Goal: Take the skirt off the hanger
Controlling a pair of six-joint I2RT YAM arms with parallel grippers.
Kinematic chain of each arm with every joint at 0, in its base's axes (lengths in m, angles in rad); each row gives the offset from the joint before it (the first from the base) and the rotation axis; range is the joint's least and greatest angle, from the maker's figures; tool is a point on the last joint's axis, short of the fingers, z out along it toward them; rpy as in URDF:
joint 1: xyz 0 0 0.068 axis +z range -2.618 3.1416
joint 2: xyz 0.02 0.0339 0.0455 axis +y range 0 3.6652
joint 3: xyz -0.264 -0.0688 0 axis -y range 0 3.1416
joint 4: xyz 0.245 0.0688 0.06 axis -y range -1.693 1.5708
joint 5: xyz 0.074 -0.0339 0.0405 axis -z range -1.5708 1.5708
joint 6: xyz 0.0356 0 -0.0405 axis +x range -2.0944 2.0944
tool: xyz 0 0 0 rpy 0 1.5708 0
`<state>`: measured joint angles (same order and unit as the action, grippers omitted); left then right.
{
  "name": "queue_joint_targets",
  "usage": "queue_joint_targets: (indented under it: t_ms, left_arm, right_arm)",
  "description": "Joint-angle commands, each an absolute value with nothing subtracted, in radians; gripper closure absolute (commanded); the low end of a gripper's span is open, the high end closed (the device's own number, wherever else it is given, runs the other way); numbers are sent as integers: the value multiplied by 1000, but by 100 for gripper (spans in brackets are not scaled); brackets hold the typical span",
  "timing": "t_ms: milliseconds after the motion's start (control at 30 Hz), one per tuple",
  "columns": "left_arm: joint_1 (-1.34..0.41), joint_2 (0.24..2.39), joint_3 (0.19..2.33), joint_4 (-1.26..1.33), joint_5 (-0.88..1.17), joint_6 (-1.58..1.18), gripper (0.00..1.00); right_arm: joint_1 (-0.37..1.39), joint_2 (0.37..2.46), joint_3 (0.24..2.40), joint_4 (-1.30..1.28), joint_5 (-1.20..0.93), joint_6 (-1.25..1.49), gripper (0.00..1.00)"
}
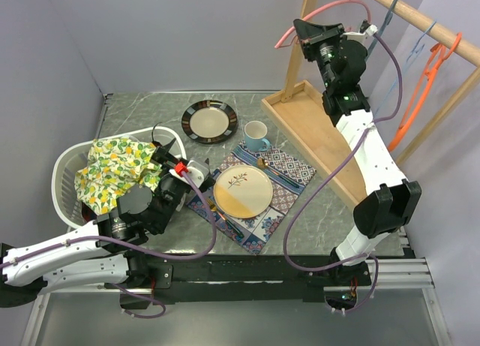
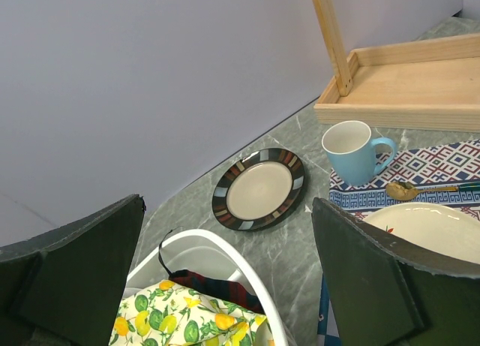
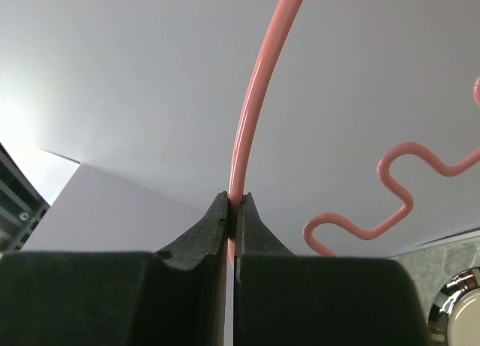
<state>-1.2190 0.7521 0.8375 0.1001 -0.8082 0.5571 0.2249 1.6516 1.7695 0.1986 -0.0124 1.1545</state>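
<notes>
From above, the lemon-print skirt lies heaped in the white basket at the left of the tabletop, well apart from the pink hanger up by the wooden rail. The left wrist view shows the left fingers spread wide above the basket, nothing between them. In the right wrist view, the right fingers are clamped on the hanger's wire.
</notes>
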Motion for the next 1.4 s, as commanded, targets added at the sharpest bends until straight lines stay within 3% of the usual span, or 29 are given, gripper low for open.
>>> queue_joint_targets:
  t_ms: [0, 200, 233, 267, 367, 500, 633, 833, 1000, 1167, 1367]
  left_arm:
    - [-1224, 750, 838, 121, -815, 560, 1]
    - [-1223, 750, 838, 123, -810, 557, 1]
    - [-1223, 749, 836, 124, -813, 557, 1]
    - [-1223, 749, 833, 126, -815, 558, 1]
    - [-1223, 752, 831, 141, -831, 561, 1]
    - [-1221, 739, 844, 158, -810, 529, 3]
    - [-1218, 703, 850, 172, -743, 451, 3]
    - [-1193, 666, 951, 16, -750, 211, 3]
    - [-1193, 657, 1037, -181, -680, -49, 3]
    - [-1193, 650, 1040, -213, -638, -201, 3]
    - [-1193, 653, 1029, -201, -634, -241, 3]
  right_arm:
    - [210, 1638, 1821, 233, -11, 1175, 100]
    - [209, 1618, 1753, 216, -47, 1212, 99]
    - [209, 1612, 1746, 215, -72, 1210, 95]
    - [209, 1609, 1738, 212, -86, 1210, 80]
    - [212, 1586, 1726, 193, -143, 1175, 57]
    - [213, 1533, 1706, 154, -199, 1085, 43]
    - [212, 1490, 1735, 6, -213, 970, 22]
    - [215, 1333, 1586, -181, -212, 838, 4]
    - [224, 1223, 1572, -339, -266, 641, 0]
    - [245, 1109, 1524, -472, -304, 505, 0]
    - [245, 950, 1363, -488, -146, 595, 0]
